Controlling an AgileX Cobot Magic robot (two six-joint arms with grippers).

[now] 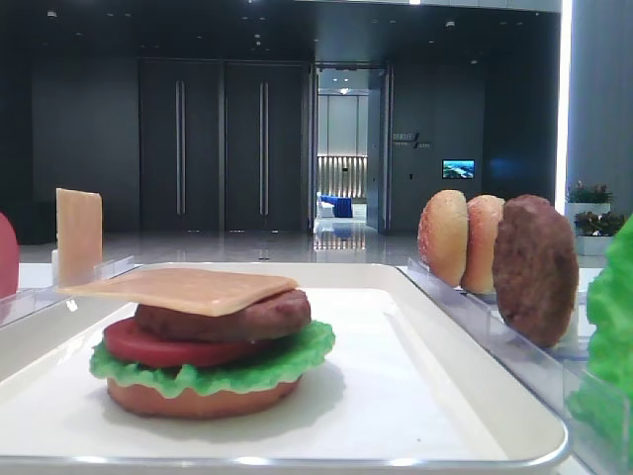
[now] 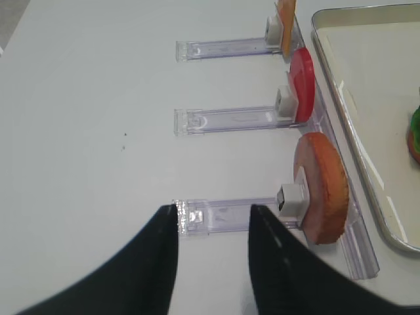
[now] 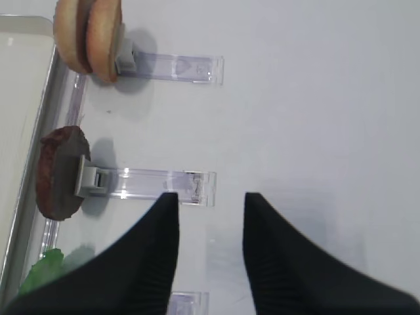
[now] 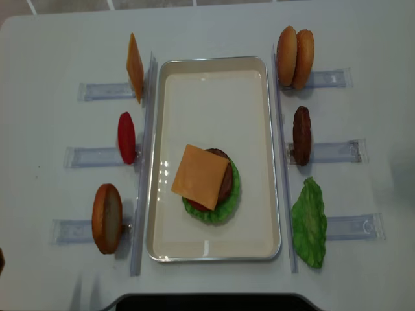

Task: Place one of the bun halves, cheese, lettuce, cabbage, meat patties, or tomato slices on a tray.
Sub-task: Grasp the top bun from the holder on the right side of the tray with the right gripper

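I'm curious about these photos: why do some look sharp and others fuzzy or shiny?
Low exterior view: the burger stack is fairly sharp, while the lettuce at the right edge is a green blur, and the dark hall behind has bright strip lights. Overhead view: even light, with glare on the tray rim. Wrist views: the black right gripper and left gripper loom large, casting soft shadows.

Bright, even light falls from above on the white table (image 4: 214,26). Things cast only soft, pale shadows beside them. The big white tray with the shiny raised rim (image 4: 275,162) shows small glints along its edge. In the low front view the room behind is dark, and a bright strip glows at the right. The nearest ruffled green plastic leaf (image 1: 611,327) looks blurry there.
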